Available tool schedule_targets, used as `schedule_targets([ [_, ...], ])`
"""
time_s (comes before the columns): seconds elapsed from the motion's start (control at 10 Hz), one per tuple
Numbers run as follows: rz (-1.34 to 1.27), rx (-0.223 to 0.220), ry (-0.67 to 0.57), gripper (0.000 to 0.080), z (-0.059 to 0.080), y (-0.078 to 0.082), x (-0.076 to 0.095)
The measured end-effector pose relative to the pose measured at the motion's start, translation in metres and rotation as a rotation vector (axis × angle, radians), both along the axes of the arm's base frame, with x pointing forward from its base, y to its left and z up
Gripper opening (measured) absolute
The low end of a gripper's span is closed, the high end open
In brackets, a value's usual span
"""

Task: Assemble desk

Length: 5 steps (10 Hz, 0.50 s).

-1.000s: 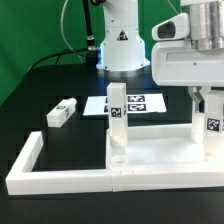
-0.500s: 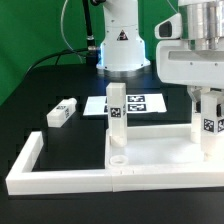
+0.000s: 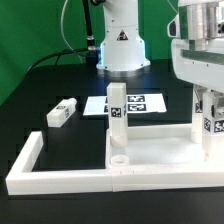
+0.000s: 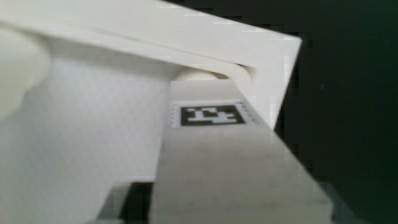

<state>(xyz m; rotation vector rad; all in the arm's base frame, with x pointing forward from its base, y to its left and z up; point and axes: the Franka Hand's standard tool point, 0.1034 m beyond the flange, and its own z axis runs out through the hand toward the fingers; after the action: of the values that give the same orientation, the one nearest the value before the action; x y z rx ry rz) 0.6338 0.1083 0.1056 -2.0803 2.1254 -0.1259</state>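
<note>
The desk top, a white rimmed tray, lies inside the frame at the front of the table. One white tagged leg stands upright at its corner on the exterior view's left. A second leg is upright at the tray's corner on the exterior view's right, and my gripper is shut on it from above. A third leg lies flat on the black table at the left. In the wrist view the held leg runs toward a hole in the desk top's corner.
Long white frame bars run along the front and the exterior view's left side. The marker board lies flat behind the tray. The robot's base stands at the back, with cables beside it.
The gripper's body has shifted toward the exterior view's right, while the held leg stays at about the same spot at the tray's corner. Nothing else has moved.
</note>
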Motion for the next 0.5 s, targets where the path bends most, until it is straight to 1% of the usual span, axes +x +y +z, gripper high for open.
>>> schedule_targets([
  [0.1,-0.135,0.029,-0.005,0.0291,-0.0001,0.0041,-0.0001],
  [0.2,-0.255,0.044,-0.016,0.0291,-0.0001,0.0046,-0.0006],
  [0.4,-0.197,0.029,-0.018,0.0291,-0.0005,0.004,-0.0011],
  [0.5,-0.134,0.013,-0.02,0.0397,-0.0006,0.0039,-0.001],
])
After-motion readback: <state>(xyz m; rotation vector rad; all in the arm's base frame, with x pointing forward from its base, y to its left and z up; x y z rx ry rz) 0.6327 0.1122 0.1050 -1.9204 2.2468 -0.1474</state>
